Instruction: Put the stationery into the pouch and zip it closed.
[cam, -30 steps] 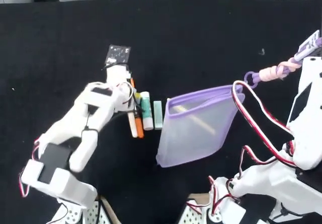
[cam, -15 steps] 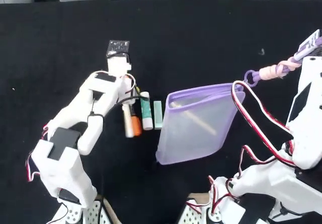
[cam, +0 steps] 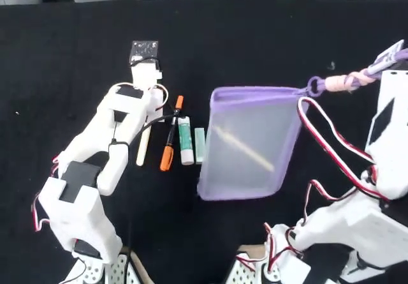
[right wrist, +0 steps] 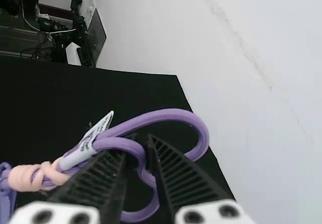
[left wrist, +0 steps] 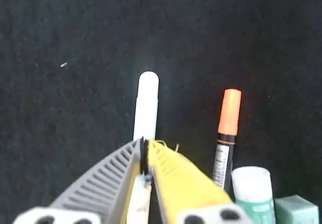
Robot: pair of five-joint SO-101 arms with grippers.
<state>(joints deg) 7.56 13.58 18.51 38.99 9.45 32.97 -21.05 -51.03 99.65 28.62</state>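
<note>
The left arm [cam: 102, 150] rises from the lower left of the high view toward centre. In its wrist view, the left gripper [left wrist: 143, 144] has its jaws pressed almost together over one end of the white pen [left wrist: 146, 105]; we cannot tell whether they bear on it. The pen lies flat on the black table [cam: 287, 41], left of centre.

To its right, apart from it, lies the orange marker [cam: 169, 140]. Its dark barrel carries a white printed label [left wrist: 220, 159], too small to read. Next come the glue stick [cam: 185, 142], with a white cap and a green body, and the mint eraser [cam: 200, 145], side by side.

Just beside the eraser sits the purple pouch [cam: 252, 143], its mouth open along the upper edge. A pale slim stick [cam: 241, 147] shows through its wall.

At the upper right, the right gripper [right wrist: 137, 146] pinches the pouch's purple strap [right wrist: 171, 116]. A white tag [right wrist: 95, 127] on the strap bears print we cannot read.
</note>
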